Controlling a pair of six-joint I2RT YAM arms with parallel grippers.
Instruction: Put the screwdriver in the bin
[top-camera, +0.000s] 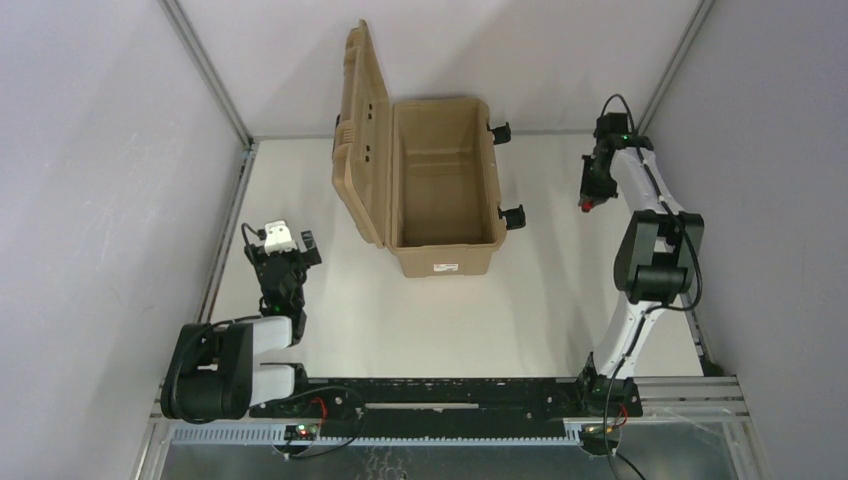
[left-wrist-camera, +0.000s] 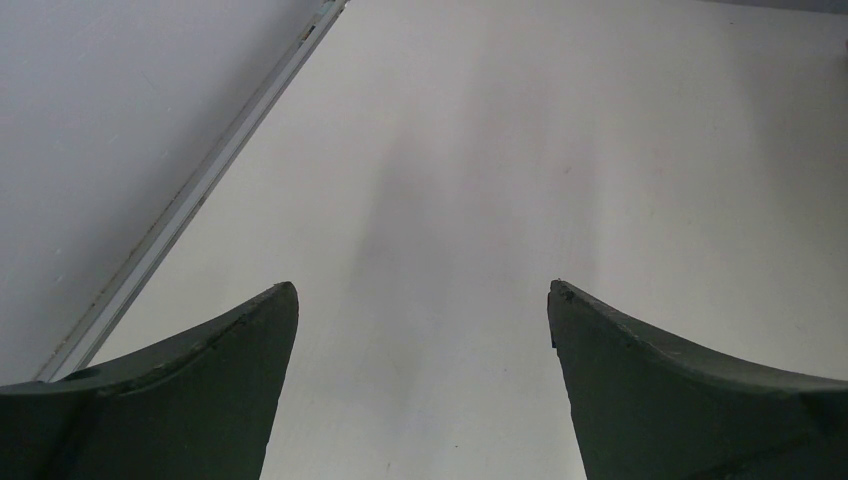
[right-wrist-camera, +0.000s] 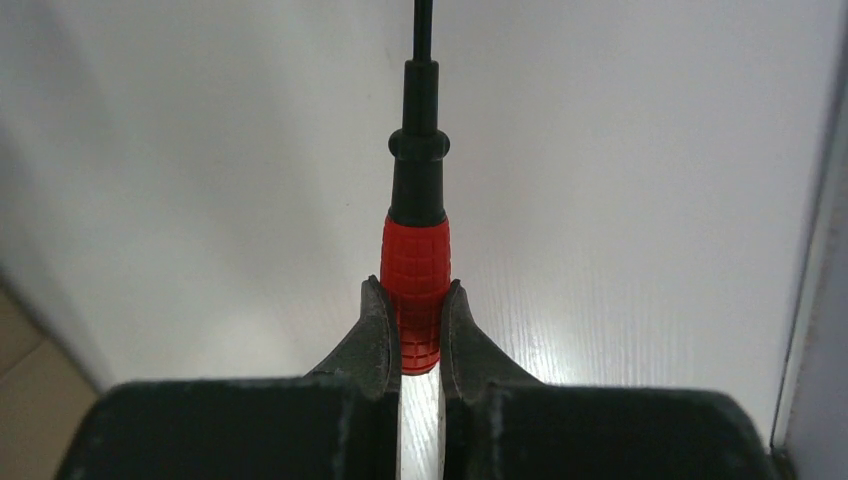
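Screwdriver (right-wrist-camera: 415, 285) clamped btwn right gripper (right-wrist-camera: 413, 325) fingers.

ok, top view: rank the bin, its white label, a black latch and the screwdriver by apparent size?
1. bin
2. black latch
3. white label and screwdriver: too close to rank, since only a red bit of the screwdriver shows.

White-and-black left arm (top-camera: 235, 365) and matching right arm (top-camera: 645, 290), on a black slotted base rail (top-camera: 440, 395): white link shells, black cylindrical joint housings, green indicator lights, black cables. Red wires (top-camera: 318, 404) lie on the rail. Left gripper (left-wrist-camera: 423, 292): dark, curved matte fingers (left-wrist-camera: 200, 390).
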